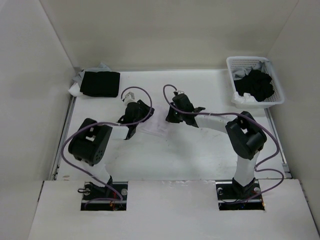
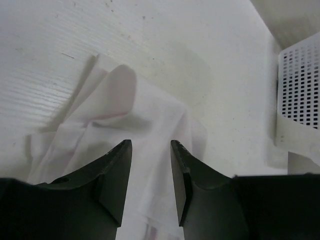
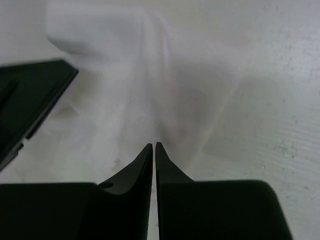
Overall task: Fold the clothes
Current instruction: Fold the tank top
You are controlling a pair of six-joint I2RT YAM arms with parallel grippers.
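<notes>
on the white walled table point(image 1: 200, 155), left claw point(image 2: 151, 147) half open over clothes point(image 2: 150, 115), right claw point(image 3: 153, 146) shut above them.

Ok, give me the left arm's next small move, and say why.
Probably close the left gripper on the white garment: its jaws stand apart over a raised fold, while the right gripper looks shut above the cloth.
</notes>
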